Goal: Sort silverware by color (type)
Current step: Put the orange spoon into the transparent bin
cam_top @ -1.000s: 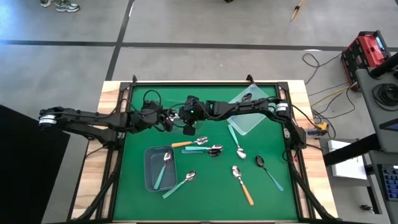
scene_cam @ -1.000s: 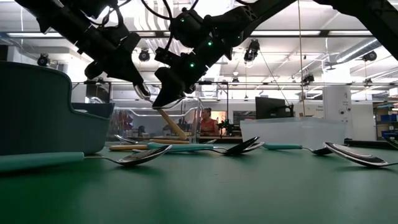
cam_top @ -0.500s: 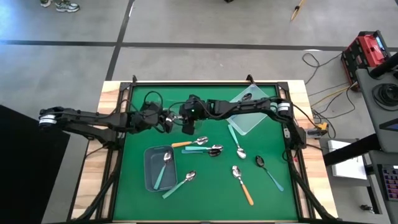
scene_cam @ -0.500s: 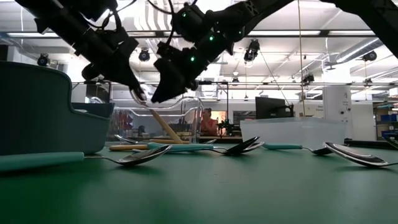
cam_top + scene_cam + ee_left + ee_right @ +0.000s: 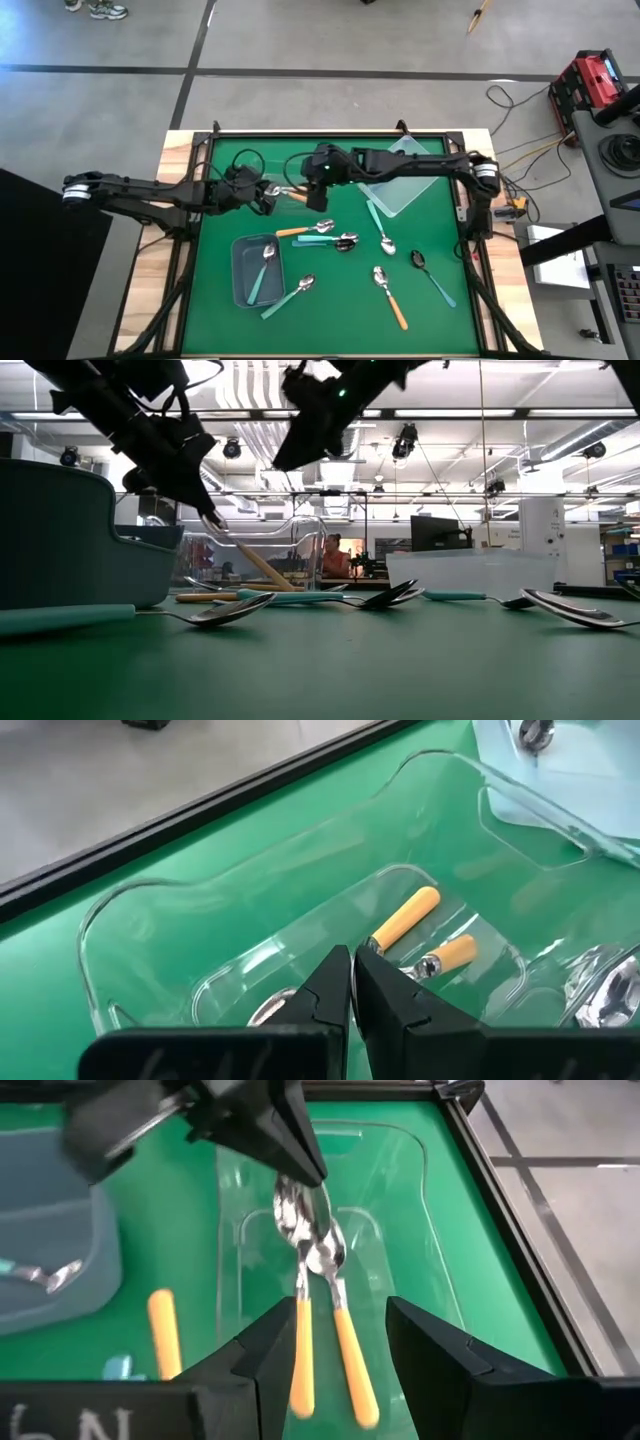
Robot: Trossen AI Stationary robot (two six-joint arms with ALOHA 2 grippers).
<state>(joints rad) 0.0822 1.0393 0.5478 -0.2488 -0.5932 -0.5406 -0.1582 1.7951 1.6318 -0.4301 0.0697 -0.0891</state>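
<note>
Hovering my right gripper (image 5: 338,1342), fingers spread & empty, over clear bin (image 5: 400,1170): one orange spoon lies inside. Left gripper (image 5: 353,982) pressed shut on another just above it.

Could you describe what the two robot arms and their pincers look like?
Both arms are dark, slim and jointed, with black cables looped near the wrists. The left pincer has two black, wedge-shaped fingers tapering to points. The right pincer has broader black fingers; a small green light glows on the right arm's wrist.

The green table (image 5: 450,320) carries a grey bin (image 5: 243,268), two clear bins (image 5: 405,190) and scattered spoons (image 5: 388,295), orange- and teal-handled.
</note>
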